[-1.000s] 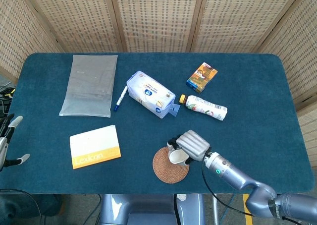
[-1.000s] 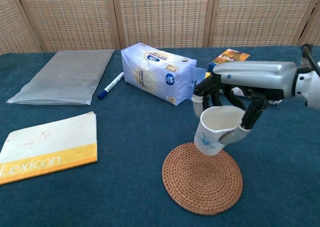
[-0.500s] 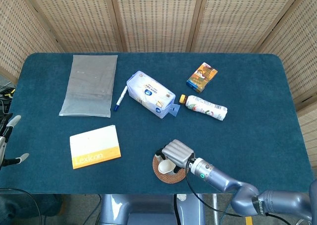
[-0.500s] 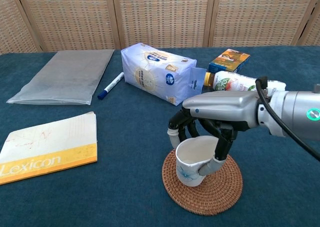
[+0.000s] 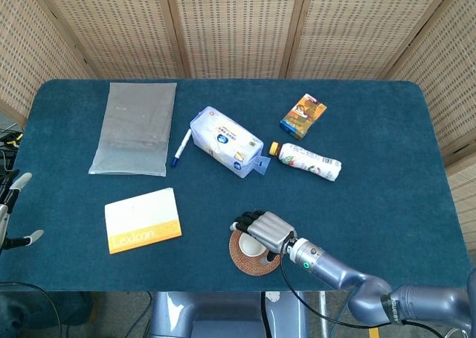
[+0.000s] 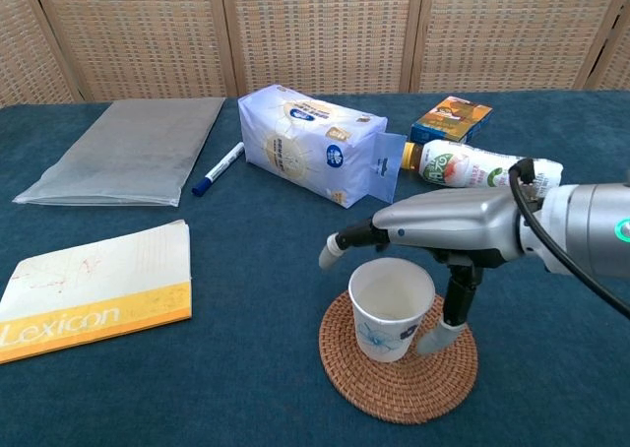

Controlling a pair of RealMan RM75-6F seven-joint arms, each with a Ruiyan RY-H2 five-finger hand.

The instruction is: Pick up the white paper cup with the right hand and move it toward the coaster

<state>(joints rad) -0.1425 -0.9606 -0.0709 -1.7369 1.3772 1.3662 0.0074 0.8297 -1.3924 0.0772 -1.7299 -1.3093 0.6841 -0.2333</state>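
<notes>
The white paper cup (image 6: 392,309) stands upright on the round woven coaster (image 6: 394,390) near the table's front edge. My right hand (image 6: 433,225) hovers over it with the fingers spread out past the rim to the left. The thumb reaches down beside the cup's right wall, and I cannot tell if it touches. In the head view the right hand (image 5: 268,230) covers part of the cup (image 5: 253,246) and the coaster (image 5: 242,261). My left hand (image 5: 11,211) shows only at the far left edge, off the table, with its fingers apart and nothing in them.
Behind the cup lie a blue-white tissue pack (image 6: 310,142), a bottle on its side (image 6: 472,163) and an orange box (image 6: 451,118). To the left are a marker pen (image 6: 219,167), a grey pouch (image 6: 128,147) and a Lexicon book (image 6: 94,289).
The right hand carried the cup down onto the coaster, then let go: its fingers have spread away and the cup now stands on its own.
</notes>
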